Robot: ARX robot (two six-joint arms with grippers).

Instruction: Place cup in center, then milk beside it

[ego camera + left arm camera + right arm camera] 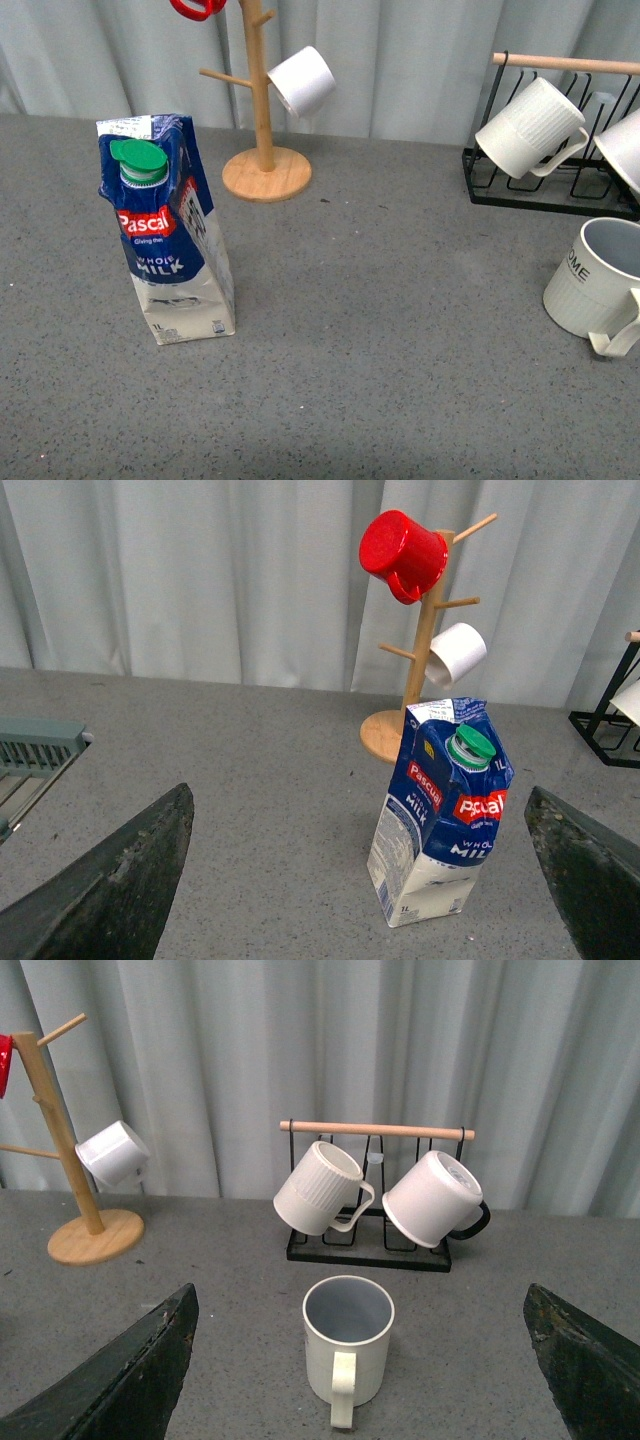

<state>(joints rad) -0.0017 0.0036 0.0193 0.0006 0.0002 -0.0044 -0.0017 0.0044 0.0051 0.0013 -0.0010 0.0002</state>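
Cup [348, 1348] stands ahead of the wide-spread right gripper [360, 1295], milk carton [440, 825] ahead of the equally wide-spread left gripper [357, 792].

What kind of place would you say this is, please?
Probably a staged tabletop mimicking a kitchen counter, not a real kitchen: a plain curtain backs a grey surface, on which stand a wooden mug tree, a black mug rack and a milk carton.
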